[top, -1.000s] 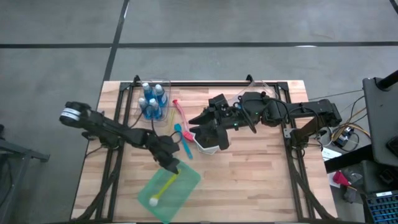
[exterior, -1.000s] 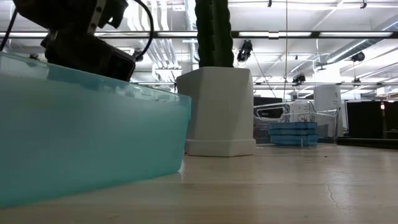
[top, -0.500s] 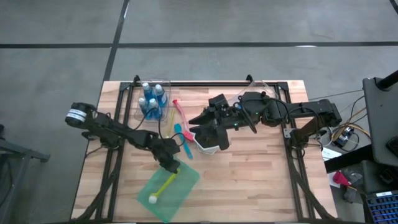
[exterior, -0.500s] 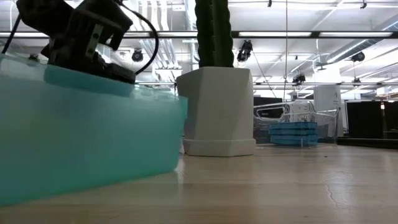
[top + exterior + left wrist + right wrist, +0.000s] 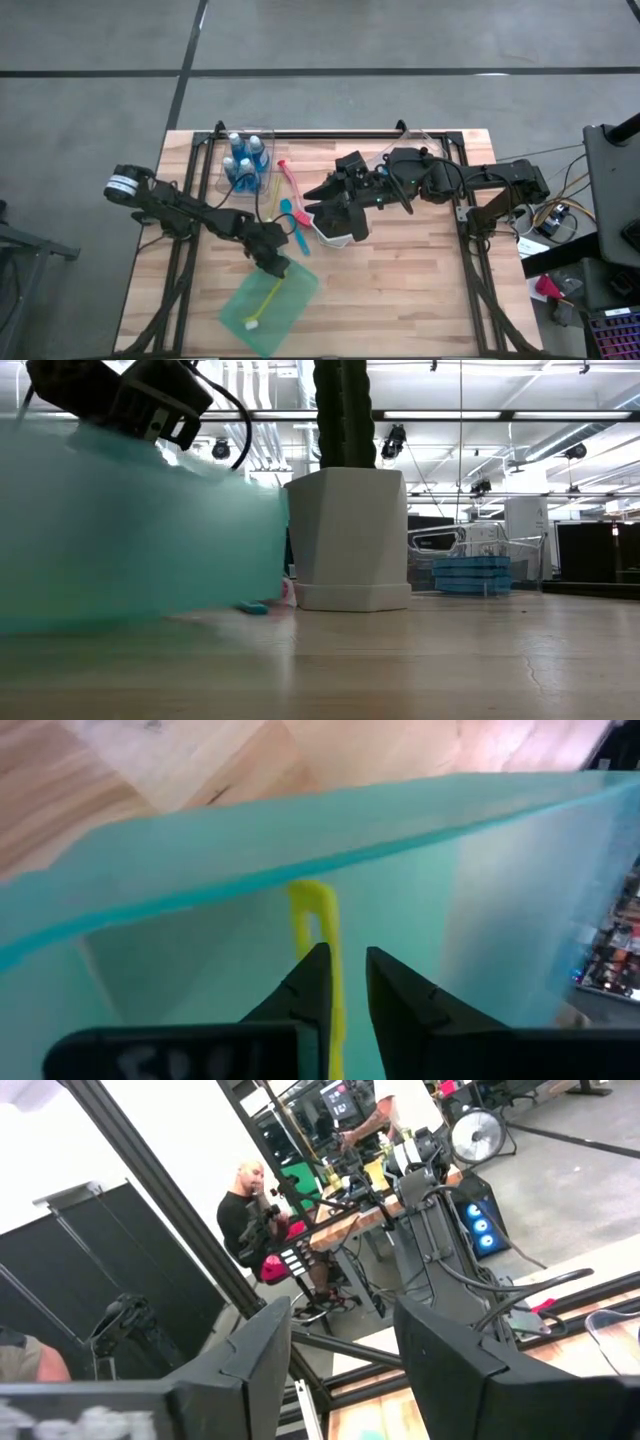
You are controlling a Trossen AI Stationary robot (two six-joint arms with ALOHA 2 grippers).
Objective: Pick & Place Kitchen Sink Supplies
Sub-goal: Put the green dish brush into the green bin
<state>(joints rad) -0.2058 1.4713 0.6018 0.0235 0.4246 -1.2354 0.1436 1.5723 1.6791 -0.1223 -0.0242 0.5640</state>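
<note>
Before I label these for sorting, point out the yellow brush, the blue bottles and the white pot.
yellow brush [image 5: 264, 304], high view, middle of its handle
blue bottles [image 5: 246, 162], high view, on the cluster's middle
white pot [image 5: 350, 530], low view, its front wall

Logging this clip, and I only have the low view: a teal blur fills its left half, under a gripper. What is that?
Observer: The green sheet; the left gripper is at its edge.
Operator: Anything on it?
Observer: A yellow brush lies on it.
Operator: Where are the bottles?
Observer: Four blue bottles stand together at the top left of the table in the high view, apart from both arms.
</note>
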